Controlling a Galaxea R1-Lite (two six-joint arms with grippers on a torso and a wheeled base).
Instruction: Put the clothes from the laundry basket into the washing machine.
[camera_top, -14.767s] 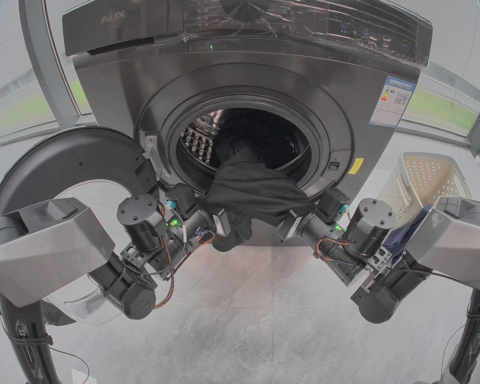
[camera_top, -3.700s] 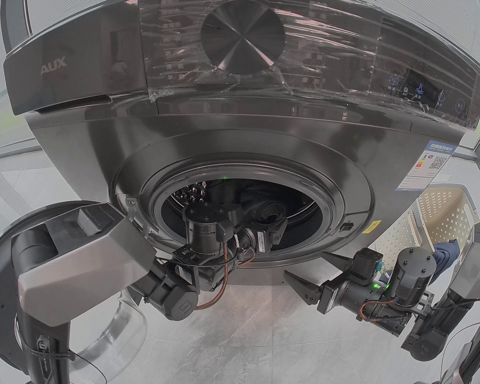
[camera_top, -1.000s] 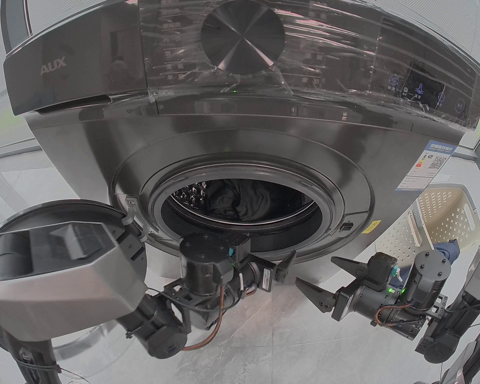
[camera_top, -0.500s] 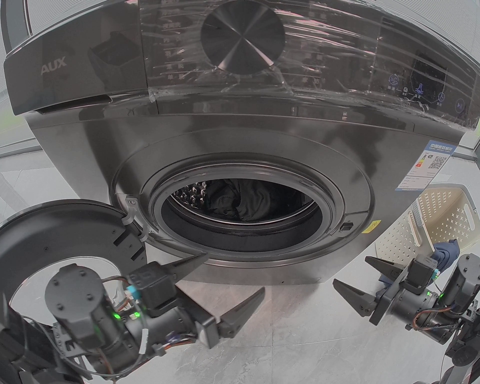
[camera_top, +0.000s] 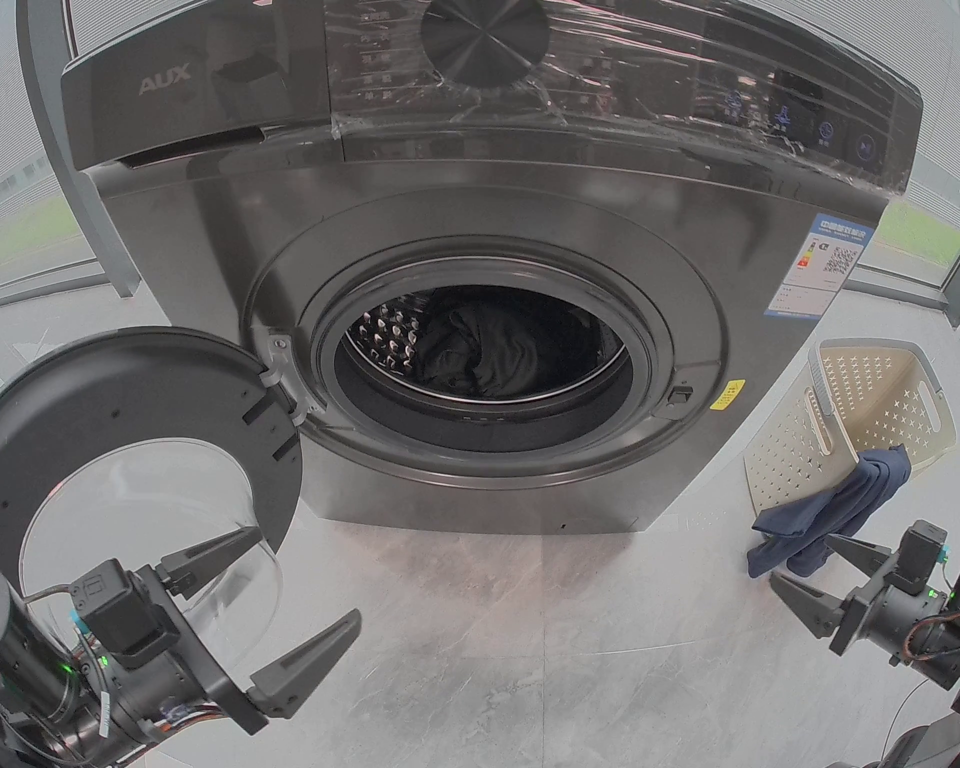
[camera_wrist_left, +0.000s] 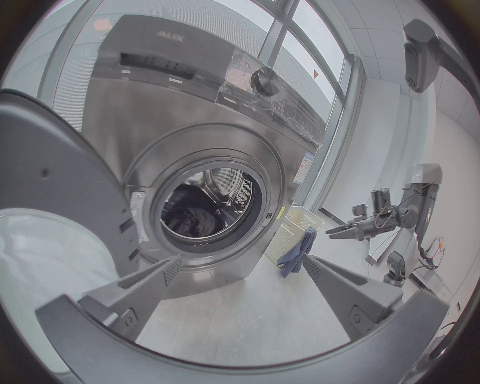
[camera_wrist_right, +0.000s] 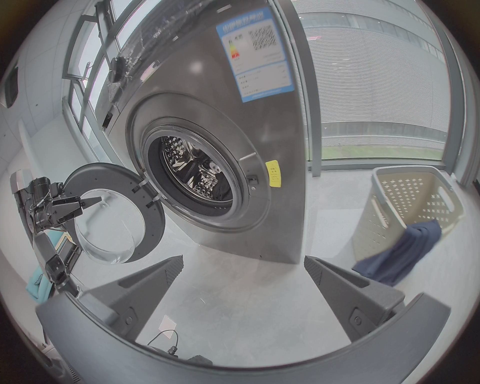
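Note:
The grey washing machine (camera_top: 480, 190) stands with its round door (camera_top: 140, 440) swung open to the left. Dark clothes (camera_top: 480, 350) lie inside the drum (camera_wrist_left: 192, 220). A cream laundry basket (camera_top: 880, 400) stands to the machine's right, and a navy blue garment (camera_top: 835, 510) hangs over its front rim down to the floor (camera_wrist_right: 400, 250). My left gripper (camera_top: 260, 610) is open and holds nothing, low at the left in front of the door. My right gripper (camera_top: 830, 580) is open too, low at the right, just below the hanging garment.
Grey tiled floor (camera_top: 540, 620) stretches in front of the machine. The open door's glass bowl (camera_top: 140, 530) sticks out close to my left gripper. Windows and a pillar (camera_top: 85, 180) run behind the machine.
The whole head view has pulled back from the machine. Both grippers have drawn up and outward, away from the drum opening, still open. The dark clothes stay in the drum.

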